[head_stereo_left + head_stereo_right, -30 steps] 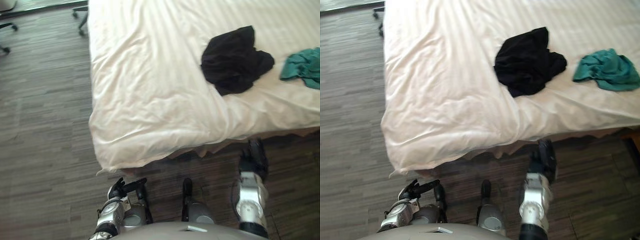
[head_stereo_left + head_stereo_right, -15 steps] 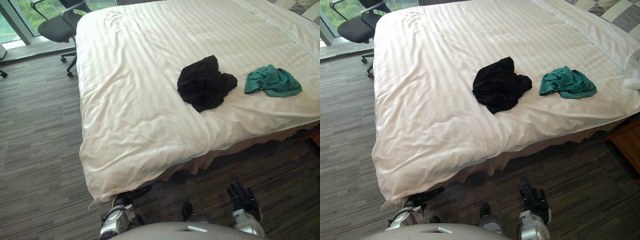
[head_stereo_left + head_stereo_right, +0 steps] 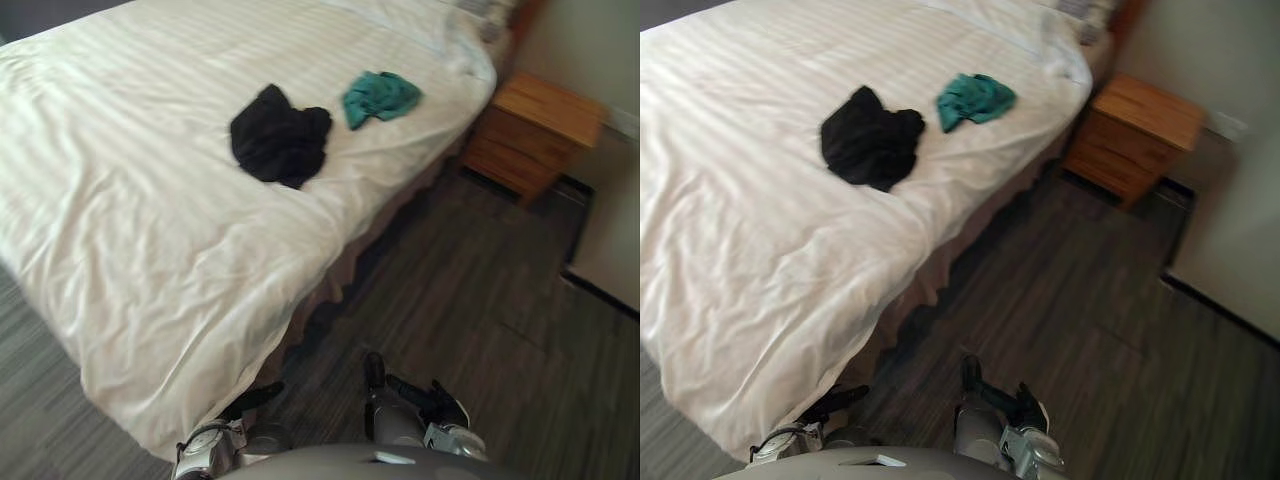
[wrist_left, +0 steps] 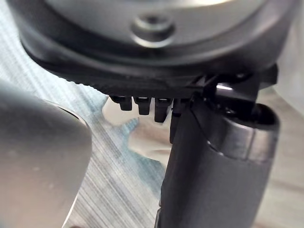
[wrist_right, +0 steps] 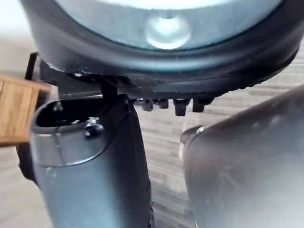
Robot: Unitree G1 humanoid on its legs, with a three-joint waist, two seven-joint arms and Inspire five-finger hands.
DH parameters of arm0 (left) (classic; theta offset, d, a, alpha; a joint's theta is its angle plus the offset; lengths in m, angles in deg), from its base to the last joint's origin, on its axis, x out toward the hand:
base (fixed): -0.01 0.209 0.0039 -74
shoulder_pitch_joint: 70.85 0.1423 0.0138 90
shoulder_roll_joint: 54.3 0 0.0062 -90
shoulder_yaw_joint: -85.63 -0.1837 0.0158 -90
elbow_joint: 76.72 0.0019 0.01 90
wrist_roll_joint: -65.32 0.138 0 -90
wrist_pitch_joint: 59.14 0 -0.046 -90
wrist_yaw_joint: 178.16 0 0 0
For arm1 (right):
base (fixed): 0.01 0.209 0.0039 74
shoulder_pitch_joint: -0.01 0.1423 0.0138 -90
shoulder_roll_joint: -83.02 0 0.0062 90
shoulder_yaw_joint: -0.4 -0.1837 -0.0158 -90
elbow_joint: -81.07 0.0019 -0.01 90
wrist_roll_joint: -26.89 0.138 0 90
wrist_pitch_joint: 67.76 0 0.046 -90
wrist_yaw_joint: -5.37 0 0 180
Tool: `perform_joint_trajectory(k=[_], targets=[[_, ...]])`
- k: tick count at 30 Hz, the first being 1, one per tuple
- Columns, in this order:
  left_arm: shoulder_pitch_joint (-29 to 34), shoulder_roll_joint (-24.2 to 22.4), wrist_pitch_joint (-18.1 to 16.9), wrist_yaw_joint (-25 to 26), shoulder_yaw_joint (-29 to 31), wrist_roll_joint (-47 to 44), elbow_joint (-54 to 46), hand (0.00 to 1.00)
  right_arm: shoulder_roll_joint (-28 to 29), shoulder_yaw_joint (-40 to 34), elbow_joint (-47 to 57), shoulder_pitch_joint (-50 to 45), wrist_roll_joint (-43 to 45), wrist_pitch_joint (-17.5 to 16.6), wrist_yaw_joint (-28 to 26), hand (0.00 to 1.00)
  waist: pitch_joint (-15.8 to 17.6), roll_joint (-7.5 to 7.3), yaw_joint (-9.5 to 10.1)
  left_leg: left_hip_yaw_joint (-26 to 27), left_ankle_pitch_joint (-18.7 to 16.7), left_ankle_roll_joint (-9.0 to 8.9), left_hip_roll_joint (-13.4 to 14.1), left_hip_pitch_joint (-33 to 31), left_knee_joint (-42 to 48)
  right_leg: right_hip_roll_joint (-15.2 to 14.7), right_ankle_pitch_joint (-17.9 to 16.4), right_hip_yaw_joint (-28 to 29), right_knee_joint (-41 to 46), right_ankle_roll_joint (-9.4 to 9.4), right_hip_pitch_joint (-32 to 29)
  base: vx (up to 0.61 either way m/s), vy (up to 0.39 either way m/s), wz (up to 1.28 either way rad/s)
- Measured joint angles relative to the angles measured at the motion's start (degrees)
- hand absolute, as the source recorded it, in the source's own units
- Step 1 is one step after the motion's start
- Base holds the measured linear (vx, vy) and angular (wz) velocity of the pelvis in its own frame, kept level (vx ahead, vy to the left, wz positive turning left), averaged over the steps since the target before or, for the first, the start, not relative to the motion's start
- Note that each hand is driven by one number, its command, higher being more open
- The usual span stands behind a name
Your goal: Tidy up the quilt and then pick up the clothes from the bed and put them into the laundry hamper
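While the left hand (image 3: 251,397) and right hand (image 3: 432,402) hang empty, fingers apart, leaning for the clothes (image 3: 280,145) may rumple the flat quilt (image 3: 150,260).

bigger garment (image 3: 278,148) left of smaller garment (image 3: 380,97), seemingly apart, on quilt (image 3: 150,230)

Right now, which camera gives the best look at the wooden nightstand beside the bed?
The right eye view: the nightstand shows whole, top and front, beside the bed. The left eye view shows it nearly as well, but nearer the picture's edge. The right wrist view catches what looks like just a strip of its wood.
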Motion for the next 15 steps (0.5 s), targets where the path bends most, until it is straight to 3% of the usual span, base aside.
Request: perform_joint_trajectory(k=[1,2,3,5,6,9,10,11,12,15], targets=[[0.2,0.0,-0.1,0.0,-1.5,0.3,0.0,1.0,-0.4,0.0,-0.6,0.5,-1.5,-0.1,0.2,1.0,0.2,0.69,-0.64,2.9,0.4,0.04,0.6,1.6,-1.1,-0.3,-0.6,-4.5,6.7,-0.38,1.6,-0.16,0.04,-1.7],[0.3,0.3,-0.2,-0.2,-2.6,0.3,0.1,1.0,-0.6,0.0,-1.6,0.4,-1.6,-0.1,0.5,1.0,0.1,0.97,-0.94,4.6,0.5,-0.01,0.9,2.5,-1.5,-0.2,-0.9,-5.6,9.6,-0.5,3.5,-0.11,0.043,-1.26],[0.6,0.5,-0.7,-0.7,-3.7,0.3,0.1,1.0,-0.8,0.0,-3.3,0.9,-2.2,-0.3,1.0,1.0,0.1,1.09,-1.18,6.9,0.6,-0.12,1.4,2.6,-1.4,-0.2,-4.0,-5.5,11.9,0.87,6.3,-0.07,0.006,-0.96],[0.5,0.7,-1.3,-0.8,-4.4,0.3,0.1,1.0,-1.3,0.0,-5.3,2.5,-3.8,-0.2,1.2,1.0,0.1,1.17,-1.65,9.7,0.7,-0.27,2.2,1.7,-0.3,-0.9,-7.0,-5.0,14.1,0.83,7.5,-0.04,-0.052,-0.87],[0.6,1.2,-1.2,-0.9,-4.9,0.3,0.2,1.0,-1.2,-0.1,-6.3,3.2,-3.9,-0.2,1.4,1.0,-0.1,0.72,-2.28,10.6,0.8,-0.52,2.1,1.2,0.5,-1.7,-7.8,-4.0,13.3,2.52,7.9,-0.06,-0.14,-1.01],[0.7,0.2,-1.1,-1.0,-5.4,0.3,1.9,1.0,-2.9,-0.3,-8.1,3.4,-5.2,-0.4,2.1,1.0,-1.2,3.52,-2.17,7.9,2.1,-0.06,2.5,0.8,-2.4,4.1,-4.5,0.6,1.5,5.68,10.3,-0.06,-0.145,-0.99],[0.6,-1.2,-1.3,-0.7,-5.9,0.2,2.5,1.0,-3.4,-2.0,-8.2,4.2,-5.9,-0.2,2.6,1.0,-2.0,6.06,-2.86,8.5,3.0,-1.7,4.1,0.4,-3.8,4.5,-5.8,2.0,5.1,3.52,9.1,0.03,-0.157,-0.6],[0.7,-1.1,-1.4,-0.6,-6.3,0.1,2.5,1.0,-3.2,-2.6,-8.2,4.4,-6.0,-0.2,2.8,1.0,-2.0,5.08,-3.47,8.7,3.4,-2.3,3.0,0.6,-4.2,2.6,-7.9,2.3,6.7,4.49,8.5,0.04,-0.211,-0.68],[-0.2,-0.3,-1.5,-0.4,-7.0,0.2,3.5,1.0,-3.0,-3.6,-10.1,4.7,-6.0,0.0,3.2,1.0,-1.8,5.08,-3.34,9.9,4.0,-3.41,3.1,1.0,-5.7,4.1,-7.0,4.8,1.9,7.04,9.5,0.01,-0.133,-0.49],[-0.1,-1.2,-1.5,1.4,-6.3,0.2,5.1,1.0,-3.2,-4.8,-11.1,5.1,-5.9,0.0,3.8,1.0,-2.2,6.76,-3.46,11.2,5.6,-3.77,6.1,1.0,-5.3,8.8,-0.2,8.2,-9.3,5.72,13.5,0.02,-0.127,-0.83]])
